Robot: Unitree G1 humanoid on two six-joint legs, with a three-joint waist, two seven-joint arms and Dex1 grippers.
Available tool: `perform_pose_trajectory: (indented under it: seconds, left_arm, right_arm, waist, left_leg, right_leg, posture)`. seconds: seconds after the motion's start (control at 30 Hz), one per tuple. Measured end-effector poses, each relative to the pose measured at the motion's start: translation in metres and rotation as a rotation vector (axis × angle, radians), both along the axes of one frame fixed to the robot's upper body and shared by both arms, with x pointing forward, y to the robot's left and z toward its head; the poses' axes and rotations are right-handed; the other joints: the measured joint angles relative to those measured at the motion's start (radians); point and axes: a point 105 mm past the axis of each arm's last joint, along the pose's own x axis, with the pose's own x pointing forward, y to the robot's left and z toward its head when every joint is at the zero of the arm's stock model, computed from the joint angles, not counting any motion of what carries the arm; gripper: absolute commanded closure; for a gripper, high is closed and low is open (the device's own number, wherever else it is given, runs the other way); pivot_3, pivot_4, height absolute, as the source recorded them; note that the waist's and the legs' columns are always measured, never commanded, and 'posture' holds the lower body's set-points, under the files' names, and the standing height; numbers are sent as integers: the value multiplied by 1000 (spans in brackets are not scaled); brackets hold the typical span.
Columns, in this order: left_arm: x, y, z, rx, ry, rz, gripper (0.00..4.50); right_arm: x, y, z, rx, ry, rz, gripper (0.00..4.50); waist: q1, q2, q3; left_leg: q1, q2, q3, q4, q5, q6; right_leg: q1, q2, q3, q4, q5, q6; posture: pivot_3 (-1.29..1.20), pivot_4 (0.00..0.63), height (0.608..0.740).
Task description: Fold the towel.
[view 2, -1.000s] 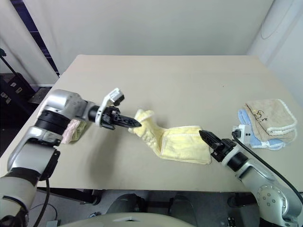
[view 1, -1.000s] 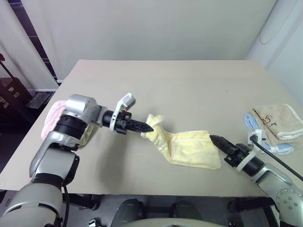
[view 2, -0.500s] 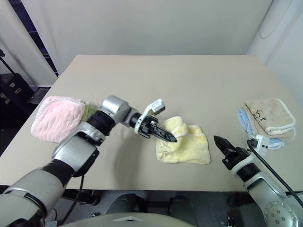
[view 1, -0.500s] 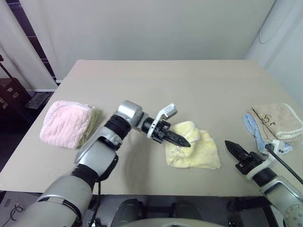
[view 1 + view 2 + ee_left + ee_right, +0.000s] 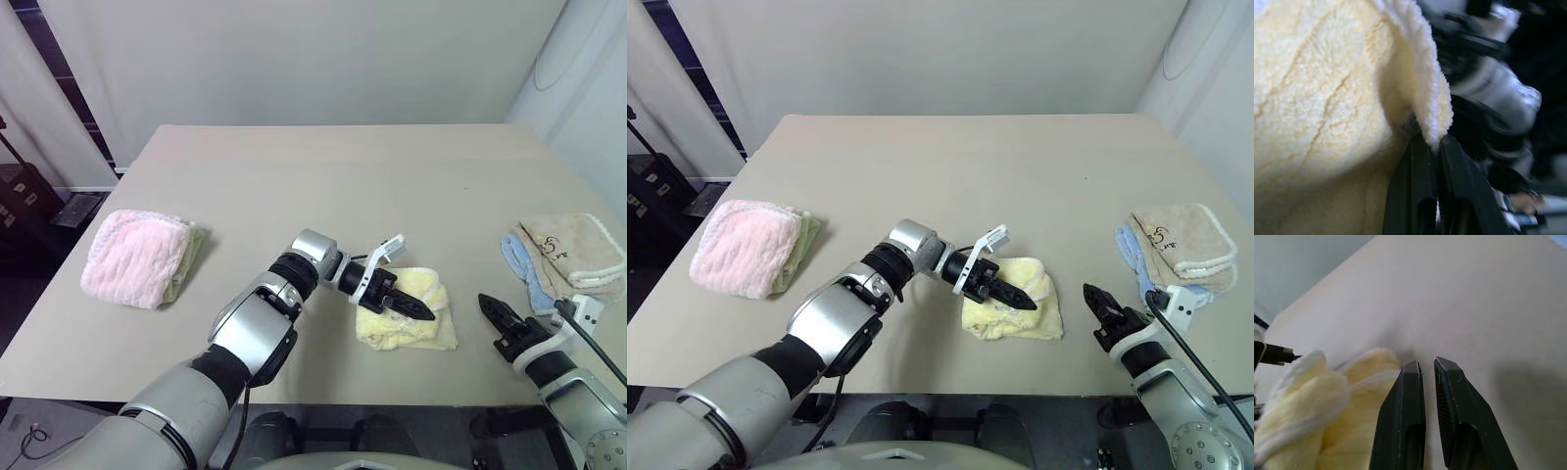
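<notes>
The left arm reaches across toward three o'clock, low over the table (image 5: 323, 176); the left gripper (image 5: 419, 313) points sideways with its jaws pinched on a fold of the towel (image 5: 407, 323) (a pale yellow bundle at the table's near edge, about five o'clock from centre); the right gripper (image 5: 490, 308) hovers just beside the towel at its three o'clock, pointing toward ten, its jaws nearly together and holding nothing.
</notes>
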Motion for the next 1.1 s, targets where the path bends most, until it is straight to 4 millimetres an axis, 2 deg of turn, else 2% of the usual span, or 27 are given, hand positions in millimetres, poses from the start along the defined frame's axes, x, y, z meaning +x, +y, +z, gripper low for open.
perform_pose_trajectory:
  seconds: [0.03,0.17,0.27,0.47,0.5,0.63,0.73,0.87,0.9,0.97,1.0,1.1]
  left_arm:
    - [1,1,-2,10,-6,4,4466]
    - [8,2,-3,6,-7,68,3446]
    - [10,2,1,-28,31,95,2406]
    - [2,2,12,-101,97,38,220]
    - [2,1,16,-124,93,25,26]
    - [1,-3,44,-279,64,-23,26]
    - [1,-2,55,-355,25,-29,26]
    - [7,12,66,-484,-81,14,26]
    - [13,17,72,-498,-147,36,413]
    - [22,26,78,-502,-290,75,890]
    - [26,31,78,-496,-349,100,1370]
    - [40,50,77,-464,-468,189,2376]
  right_arm:
    - [0,0,0,0,1,0,4058]
    - [0,0,-1,0,4,-2,4058]
    - [1,-1,-2,3,7,-7,4058]
    - [8,-1,-2,17,2,-7,4058]
    - [9,0,-2,17,-2,-5,4058]
    - [16,-3,14,15,-103,-16,4058]
    - [17,-6,22,13,-152,-24,4058]
    - [20,1,39,26,-228,21,4058]
    - [21,3,47,3,-253,42,4221]
    - [22,9,62,-34,-306,87,4500]
    - [23,14,69,-51,-331,123,4500]
    - [26,30,89,-109,-397,224,4500]
  waist:
    - [0,0,0]
    - [1,0,0]
    - [0,1,0]
    - [0,2,-1]
    - [0,2,-1]
    - [0,3,-2]
    - [0,4,-3]
    - [-5,5,-3]
    - [-4,6,-3]
    - [-1,6,-4]
    - [0,6,-4]
    - [-2,5,-3]
  left_leg:
    - [0,0,0,0,0,0]
    - [0,0,0,1,0,0]
    - [0,0,0,1,0,0]
    - [0,0,0,1,0,0]
    - [0,0,0,1,0,0]
    - [0,0,0,1,0,0]
    - [0,0,0,1,0,0]
    - [1,0,0,1,0,0]
    - [2,0,0,2,0,0]
    - [6,0,0,2,0,0]
    - [8,0,0,2,0,0]
    - [8,0,0,2,0,0]
  right_leg:
    - [0,0,0,0,0,0]
    - [0,0,0,0,0,0]
    - [1,0,0,0,0,0]
    - [1,0,0,0,0,0]
    - [1,0,0,0,0,0]
    - [1,0,0,0,0,0]
    - [1,0,0,0,0,0]
    - [1,1,1,3,0,0]
    - [1,1,2,3,0,-1]
    - [5,1,2,3,0,-1]
    - [7,1,2,3,0,-1]
    - [7,1,3,2,0,-1]
  posture:
    - [0,0,740]
    - [0,0,740]
    - [0,0,740]
    - [0,0,740]
    - [0,0,740]
    - [0,0,740]
    - [0,0,740]
    - [0,0,740]
    - [0,0,740]
    - [0,0,740]
    - [0,0,740]
    - [0,0,740]
